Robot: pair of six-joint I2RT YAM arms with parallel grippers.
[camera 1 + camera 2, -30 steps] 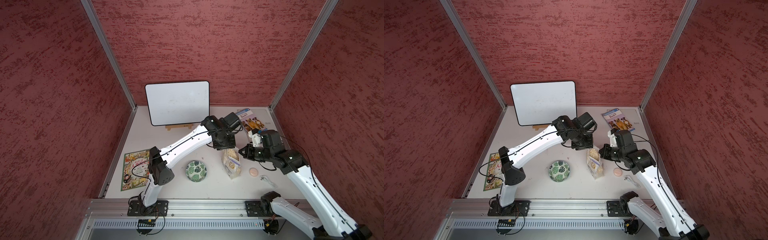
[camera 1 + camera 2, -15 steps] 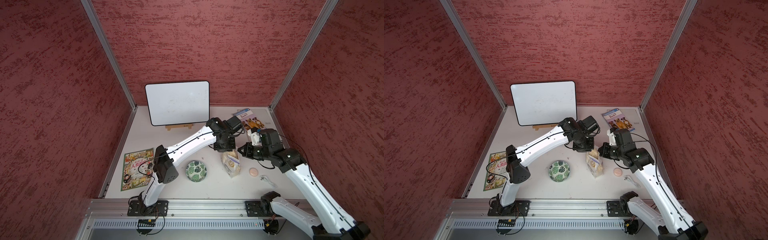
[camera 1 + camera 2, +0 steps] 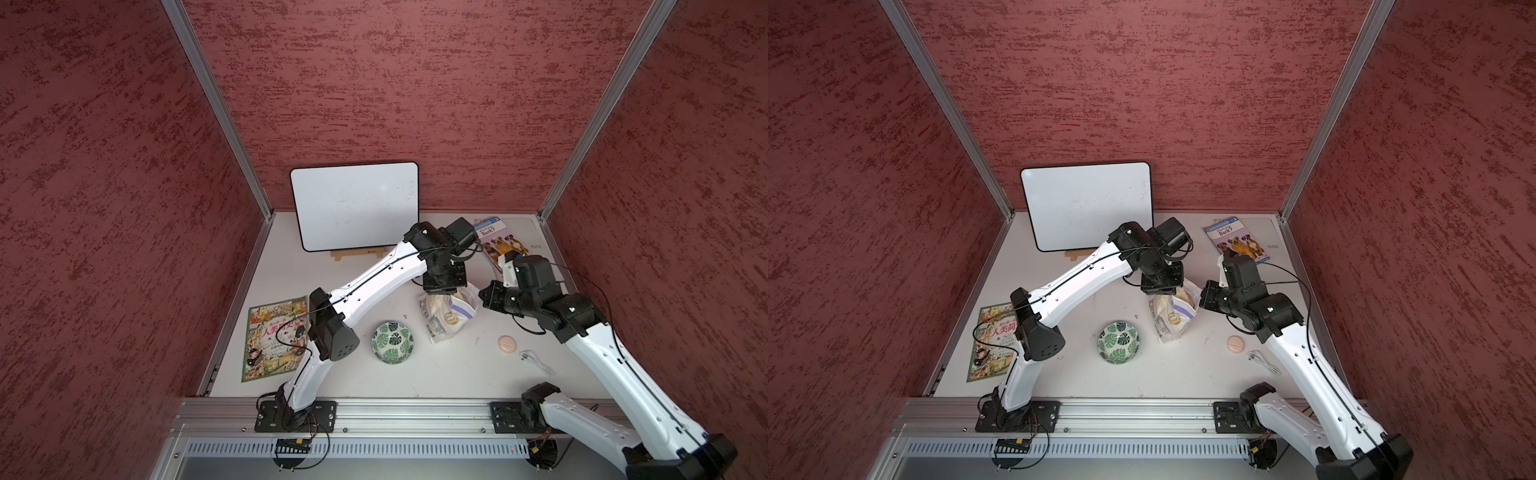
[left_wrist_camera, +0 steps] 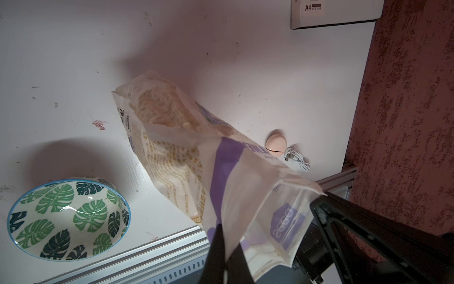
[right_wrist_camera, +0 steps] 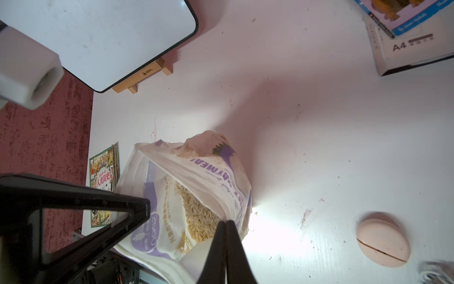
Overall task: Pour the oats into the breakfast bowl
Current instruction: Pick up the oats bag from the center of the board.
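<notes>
Oats, pale flakes in a clear plastic bag with a white-and-purple label point(image 3: 446, 318), hang from my grippers above the white worktop point(image 3: 457, 374). To the left is the small round white bowl with green leaves point(image 3: 392, 343), empty, near the bag. My left hand point(image 4: 222, 255) pinches one side of the bag's mouth, my right hand point(image 5: 226, 246) the opposite side. Soft, slippery film, I judge; contents will shift, so grip the rim.
</notes>
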